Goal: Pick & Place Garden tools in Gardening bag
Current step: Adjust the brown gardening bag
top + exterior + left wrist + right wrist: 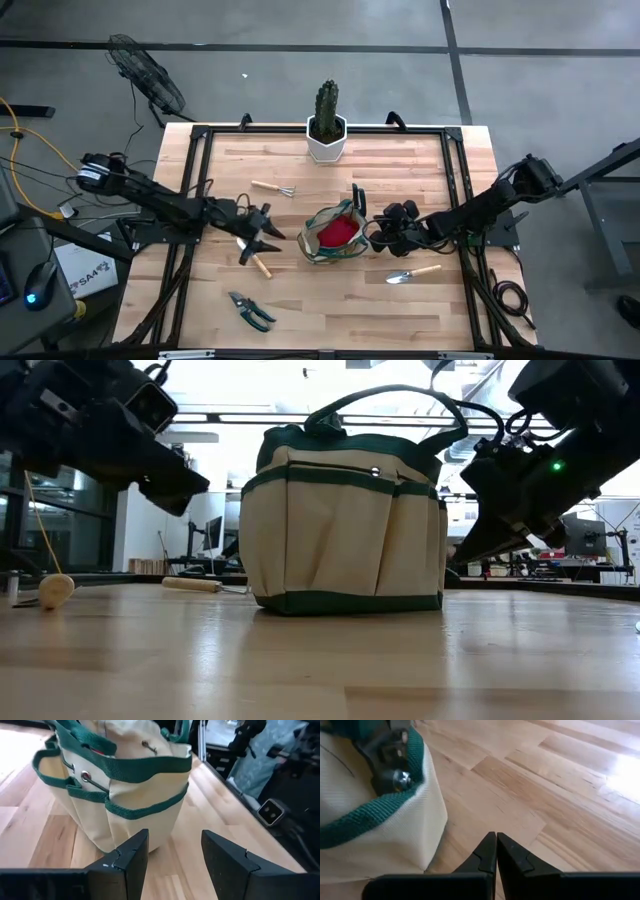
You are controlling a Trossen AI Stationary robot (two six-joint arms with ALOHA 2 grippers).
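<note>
The gardening bag (335, 235) stands mid-desk (420, 170), a red glove (340, 230) inside. The left gripper (265, 238), jaws spread and empty, sits at the bag's 9 o'clock above a trowel (258, 262). The right gripper (385, 230), jaws pressed together, waits at 3 o'clock, just beside the bag.

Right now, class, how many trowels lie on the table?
2: one trowel under the left gripper, another trowel near the right gripper. More may hide inside the bag.
</note>
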